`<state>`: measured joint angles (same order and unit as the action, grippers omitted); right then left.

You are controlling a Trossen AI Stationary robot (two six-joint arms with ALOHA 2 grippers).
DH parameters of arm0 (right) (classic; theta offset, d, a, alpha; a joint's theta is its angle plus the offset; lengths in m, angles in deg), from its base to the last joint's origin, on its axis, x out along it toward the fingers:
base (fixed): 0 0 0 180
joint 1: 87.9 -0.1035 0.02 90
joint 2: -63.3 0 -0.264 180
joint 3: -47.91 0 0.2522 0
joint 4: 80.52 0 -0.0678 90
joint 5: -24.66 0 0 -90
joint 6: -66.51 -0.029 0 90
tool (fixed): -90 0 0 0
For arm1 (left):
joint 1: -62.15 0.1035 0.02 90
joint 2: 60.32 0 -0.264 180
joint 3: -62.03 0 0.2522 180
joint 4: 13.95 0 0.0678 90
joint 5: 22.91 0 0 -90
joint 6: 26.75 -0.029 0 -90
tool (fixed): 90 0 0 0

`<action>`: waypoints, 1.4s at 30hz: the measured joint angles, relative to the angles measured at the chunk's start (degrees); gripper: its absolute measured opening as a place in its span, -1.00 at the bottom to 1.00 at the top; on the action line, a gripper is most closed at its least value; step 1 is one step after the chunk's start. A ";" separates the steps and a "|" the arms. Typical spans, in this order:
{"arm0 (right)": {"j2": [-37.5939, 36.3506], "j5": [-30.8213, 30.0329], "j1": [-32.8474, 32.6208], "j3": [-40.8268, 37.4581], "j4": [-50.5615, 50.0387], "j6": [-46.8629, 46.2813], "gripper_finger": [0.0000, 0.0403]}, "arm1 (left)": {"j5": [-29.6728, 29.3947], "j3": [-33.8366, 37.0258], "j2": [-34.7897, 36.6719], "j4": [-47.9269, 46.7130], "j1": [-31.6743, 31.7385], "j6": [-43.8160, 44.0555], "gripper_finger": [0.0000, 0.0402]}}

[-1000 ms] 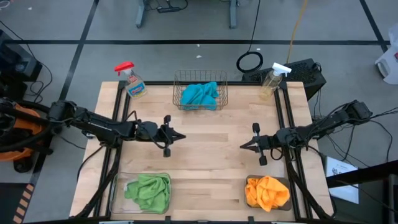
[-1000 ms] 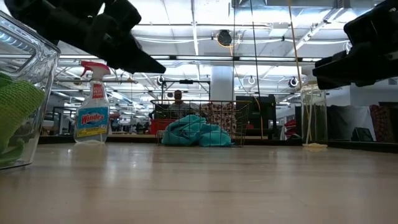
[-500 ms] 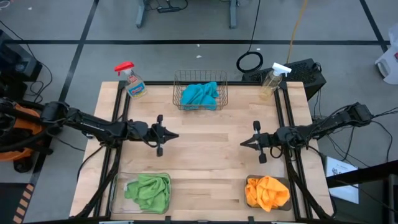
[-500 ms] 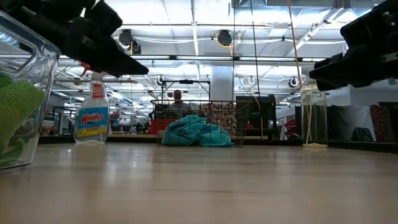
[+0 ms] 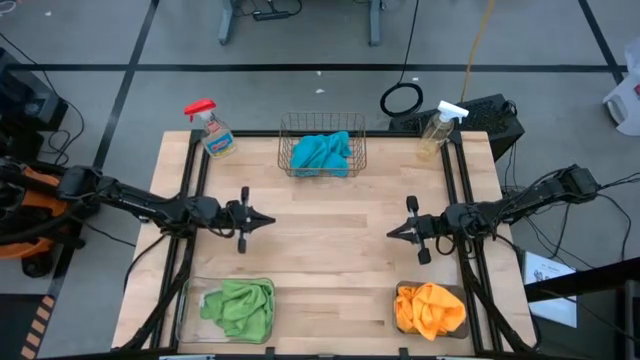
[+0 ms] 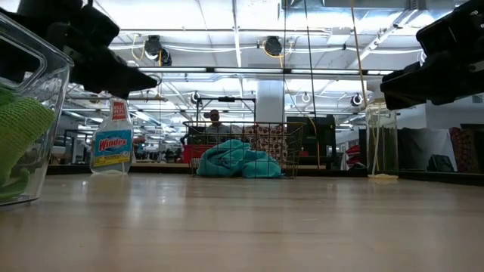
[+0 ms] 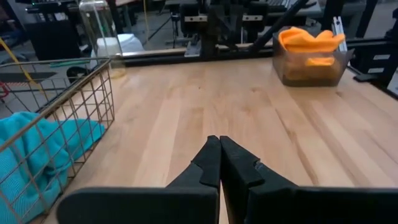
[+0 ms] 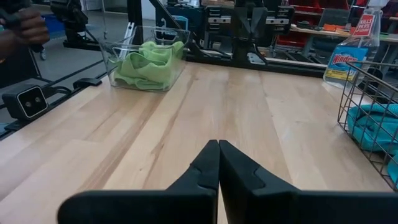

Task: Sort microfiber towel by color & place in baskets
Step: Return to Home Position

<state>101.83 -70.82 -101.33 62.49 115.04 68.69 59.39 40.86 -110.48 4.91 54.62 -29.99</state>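
- Since the earlier frames, we see the left arm (image 5: 150, 207) drawn back toward 9 o'clock. The right arm (image 5: 500, 210) has held its place.
- We note the left jaws now lie above bare desk (image 5: 330, 240) on the 9 o'clock side, tips pointing toward 3 o'clock. In the left wrist view the two fingers (image 7: 208, 163) meet tip to tip with nothing between them.
- We find the right jaws on the 3 o'clock side, tips pointing toward 9 o'clock and well apart from the left jaws. They are likewise pressed together and hold nothing.
- Teal towels (image 5: 320, 153) lie bunched in the wire basket (image 5: 322, 117) at 12 o'clock.
- Green towels (image 5: 240, 305) lie in the clear bin (image 5: 184, 310) at 7 o'clock.
- Yellow-orange towels (image 5: 430, 308) fill the dark bin (image 5: 462, 292) at 5 o'clock.
- We log a red-capped spray bottle (image 5: 212, 130) at 11 o'clock and a white-capped spray bottle (image 5: 437, 130) at 1 o'clock, one to each side of the wire basket.
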 joint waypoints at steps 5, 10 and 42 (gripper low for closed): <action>0.00 -0.13 0.00 0.00 0.07 -0.25 -1.00 | 0.02 1.43 3.35 -0.82 0.00 1.05 -0.98; -0.30 -0.13 0.00 0.00 0.19 -0.21 -1.00 | 0.20 1.43 6.07 -4.09 -0.07 0.32 -0.98; -30.24 -0.44 0.00 0.02 -25.72 0.03 -1.00 | -1.76 1.41 31.84 -26.73 -0.07 2.73 -0.98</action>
<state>71.59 -71.26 -101.33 62.51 89.32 68.72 57.62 42.27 -78.64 -21.82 54.56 -27.26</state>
